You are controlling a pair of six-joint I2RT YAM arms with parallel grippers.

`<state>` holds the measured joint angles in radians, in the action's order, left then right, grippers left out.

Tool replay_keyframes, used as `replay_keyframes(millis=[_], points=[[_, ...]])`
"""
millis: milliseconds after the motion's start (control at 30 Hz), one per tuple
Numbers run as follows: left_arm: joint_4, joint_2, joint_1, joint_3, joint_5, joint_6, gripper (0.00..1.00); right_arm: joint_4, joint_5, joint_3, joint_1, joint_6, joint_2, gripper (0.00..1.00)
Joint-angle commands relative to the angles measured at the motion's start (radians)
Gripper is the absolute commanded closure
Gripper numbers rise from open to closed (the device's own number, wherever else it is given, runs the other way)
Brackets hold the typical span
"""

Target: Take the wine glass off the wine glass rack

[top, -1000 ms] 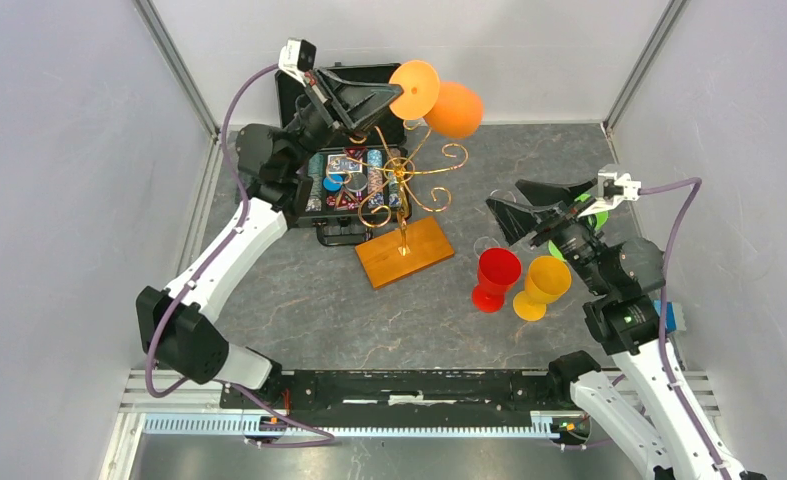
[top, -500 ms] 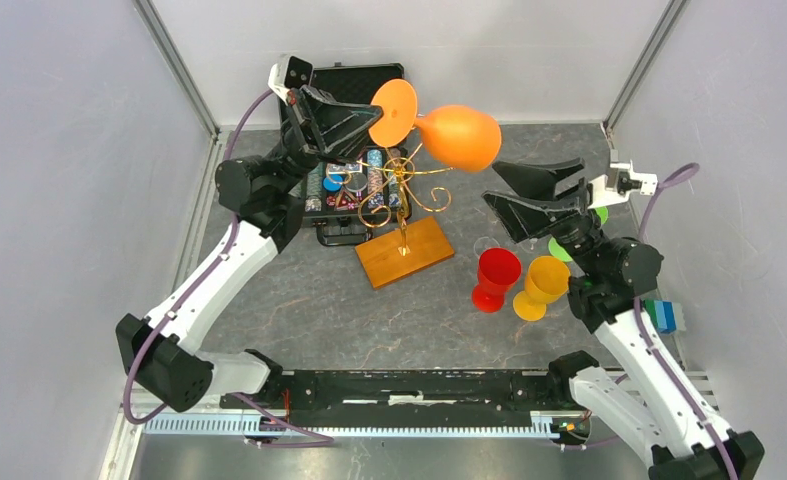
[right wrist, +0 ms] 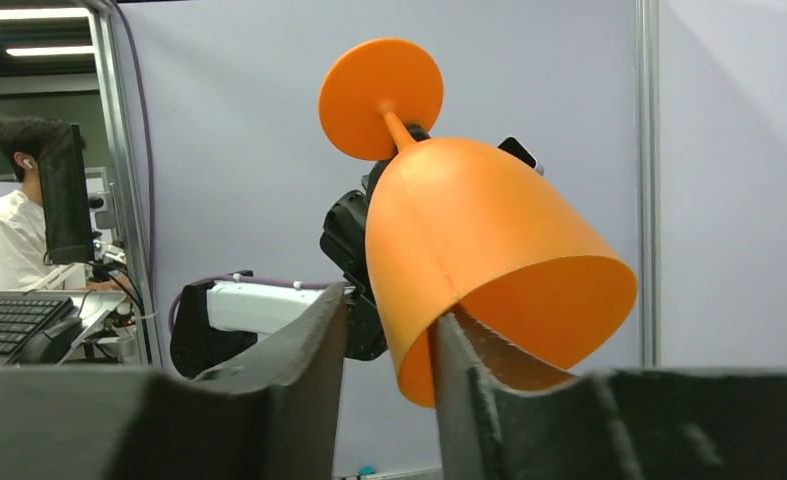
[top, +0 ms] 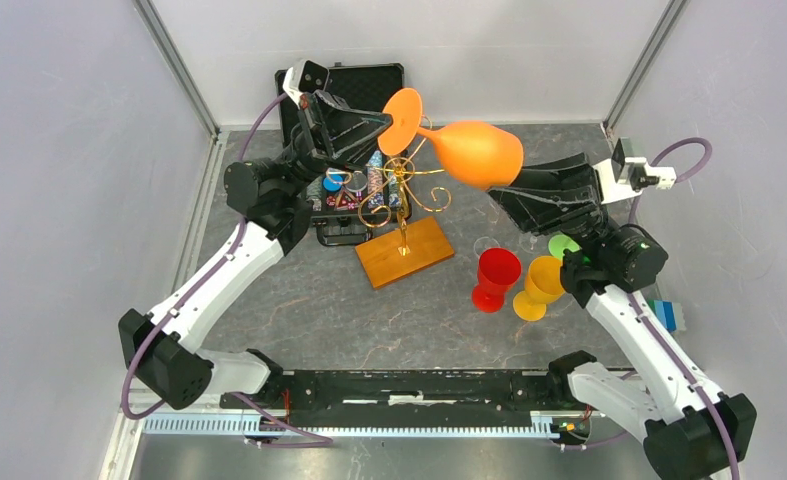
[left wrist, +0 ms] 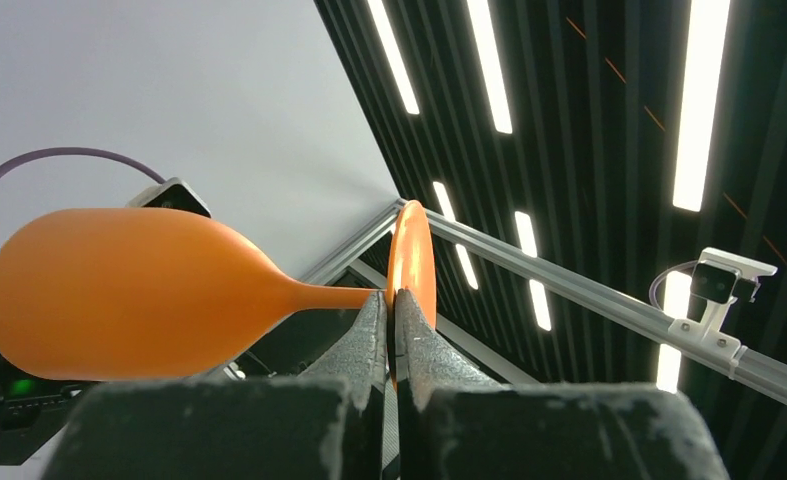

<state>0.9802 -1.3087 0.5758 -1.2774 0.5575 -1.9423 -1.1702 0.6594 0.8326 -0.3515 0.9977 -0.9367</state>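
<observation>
Glass (top: 479, 152) clear of the rack (top: 414, 252), held between both arms

The left gripper (top: 389, 120) is pinched tight on the edge of the foot and holds the orange glass on its side, high above the rack. The right gripper (right wrist: 391, 305) is partly open, with the bowl's rim between its fingers: one finger sits inside the mouth and the other outside, a gap showing beside the wall.

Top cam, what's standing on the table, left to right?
Black chip case → wine glass rack → red wine glass → yellow wine glass → blue block by the right wall.
</observation>
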Motion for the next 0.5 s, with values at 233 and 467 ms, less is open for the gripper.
replay_keyframes(millis=[233,467], points=[[0.017,0.006,0.002,-0.044,0.022,0.019,0.6,-0.184,0.001,0.025,-0.004,0.062,-0.005,1.0],[-0.016,0.028,0.001,-0.02,0.024,0.095,0.07,0.044,-0.058,0.05,-0.004,-0.114,0.07,1.0]])
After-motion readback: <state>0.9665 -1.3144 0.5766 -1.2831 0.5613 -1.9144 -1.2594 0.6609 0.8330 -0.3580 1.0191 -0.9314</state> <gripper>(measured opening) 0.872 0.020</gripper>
